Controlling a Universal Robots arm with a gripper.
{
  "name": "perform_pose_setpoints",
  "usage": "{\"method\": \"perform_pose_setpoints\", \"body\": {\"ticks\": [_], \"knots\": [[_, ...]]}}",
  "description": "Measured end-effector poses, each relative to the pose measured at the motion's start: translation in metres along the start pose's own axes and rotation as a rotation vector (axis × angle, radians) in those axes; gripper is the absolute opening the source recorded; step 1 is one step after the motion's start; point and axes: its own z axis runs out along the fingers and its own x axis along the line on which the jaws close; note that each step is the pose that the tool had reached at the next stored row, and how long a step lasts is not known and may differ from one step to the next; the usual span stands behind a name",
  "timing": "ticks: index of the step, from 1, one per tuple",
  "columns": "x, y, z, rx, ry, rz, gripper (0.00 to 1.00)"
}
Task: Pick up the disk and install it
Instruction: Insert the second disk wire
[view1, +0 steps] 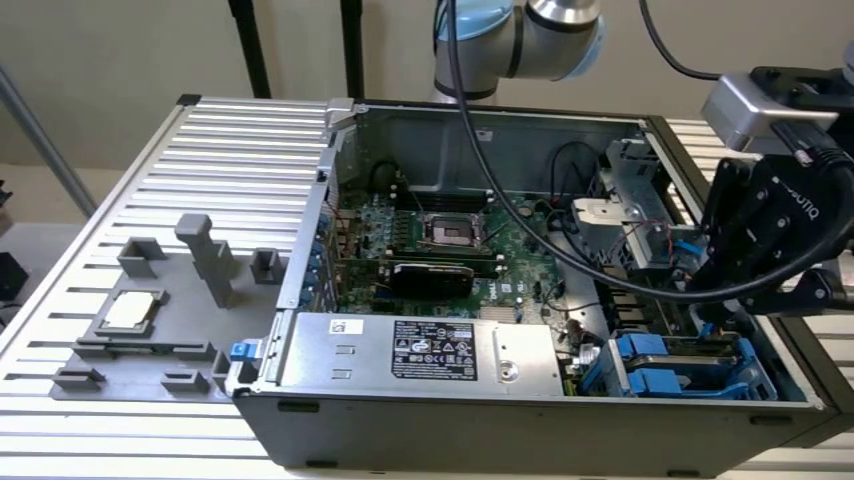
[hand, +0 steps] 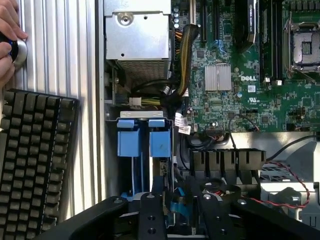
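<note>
Two blue disk (hand: 145, 142) carriers seated in bay — fingers (hand: 177, 220) just above, partly parted, holding nothing.

My arm reached down from its grey elbow joint (view1: 527, 35) at the back of the scene, and my wrist hung low at the exterior view's right, carrying my black gripper (view1: 747, 290) pointed downward. In the wrist view my two black fingers (hand: 151, 215) stood side by side with a narrow gap between them, neither pressed together nor spread wide, and I could not make out anything clamped between their pads. A person's hand (hand: 7, 42) rested at the edge of that same view, well apart from me.
</note>
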Motion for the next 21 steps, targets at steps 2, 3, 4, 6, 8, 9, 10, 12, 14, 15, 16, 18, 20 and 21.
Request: {"method": "perform_pose_setpoints", "body": {"ticks": [2,3,4,6,8,9,10,12,14,15,16,18,20,21], "knots": [[-0.0039,-0.0014,0.0004,0.0002,0.0047,0.0,0.33],[-0.0044,-0.0021,0.0006,0.0002,0.0087,0.0,0.33],[-0.0046,-0.0029,0.001,-0.0004,0.0143,0.001,0.33],[-0.0046,-0.0038,0.0019,-0.0009,0.0241,0.001,0.33],[-0.005,-0.0041,0.0031,-0.0009,0.0325,0.002,0.33],[-0.0054,-0.0043,0.0038,-0.0008,0.0359,0.002,0.33],[-0.0056,-0.0045,0.0043,-0.0009,0.0388,0.002,0.33],[-0.0061,-0.0047,0.0051,-0.0009,0.0448,0.003,0.31],[-0.0065,-0.0048,0.0059,-0.001,0.0502,0.003,0.24],[-0.0066,-0.0049,0.0063,-0.001,0.0522,0.003,0.24],[-0.0067,-0.0049,0.0066,-0.001,0.0533,0.003,0.24],[-0.0067,-0.0048,0.0065,-0.001,0.054,0.003,0.16],[-0.0067,-0.0038,0.0066,-0.001,0.054,0.003,0.16],[-0.0067,-0.0026,0.0066,-0.0009,0.0541,0.003,0.16]]}}
